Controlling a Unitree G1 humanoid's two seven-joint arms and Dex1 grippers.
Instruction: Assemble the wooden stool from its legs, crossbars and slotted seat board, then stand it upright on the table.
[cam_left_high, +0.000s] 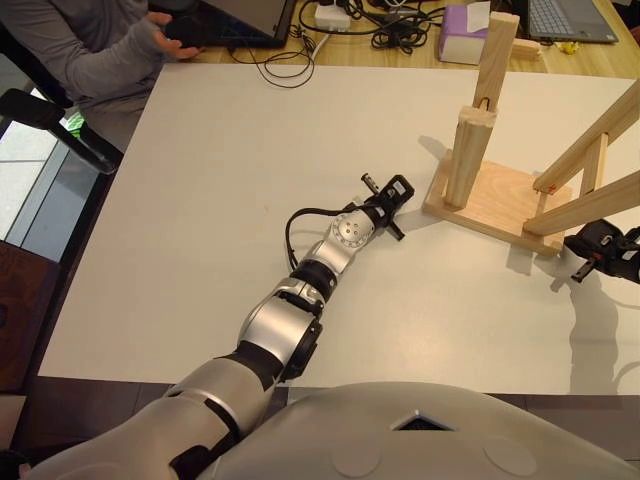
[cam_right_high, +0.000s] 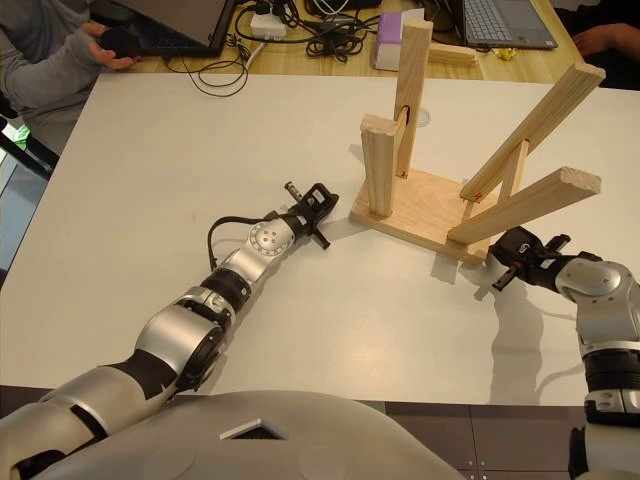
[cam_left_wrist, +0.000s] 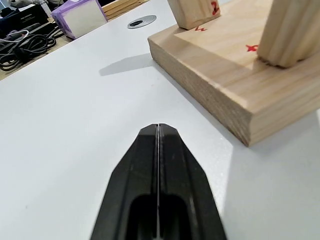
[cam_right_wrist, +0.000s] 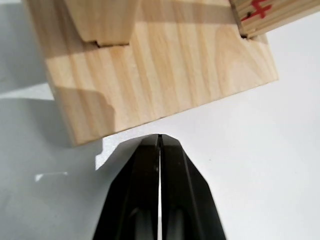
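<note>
- Surface (cam_left_high: 250, 180): white top that carries the whole assembly.
- Seat board (cam_right_high: 420, 205): lies flat on the surface, right of centre in the head view, with its legs pointing up, so the stool is upside down.
- Short leg (cam_right_high: 378, 165): stands upright on the board's left end, nearest the camera.
- Slotted leg (cam_right_high: 412, 80): stands upright behind the short leg and is taller, with a notch cut in its side.
- Upper tilted leg (cam_right_high: 530, 125): rises from the board's right end and leans toward the upper right of the frame.
- Lower tilted leg (cam_right_high: 525, 205): rises from the board's near right corner and leans right at a shallower angle.
- Crossbar (cam_right_high: 514, 170): short piece spanning between the two tilted legs.
- Left tool (cam_left_wrist: 158, 127): fingers pressed together with nothing between them. It sits low over the surface at frame centre, just beside the board's left corner, and does not touch it.
- Right tool (cam_right_wrist: 160, 136): fingers closed on nothing. The tip points at the board's near right edge at lower right of the frame, with a narrow strip of surface between them.
- Red marks (cam_left_wrist: 252, 48): drawn on the board at the leg bases.
- Purple box (cam_left_high: 458, 35): at the top of the frame, behind the slotted leg.
- Cables (cam_left_high: 400, 30): bundled at top centre, left of the purple box.
</note>
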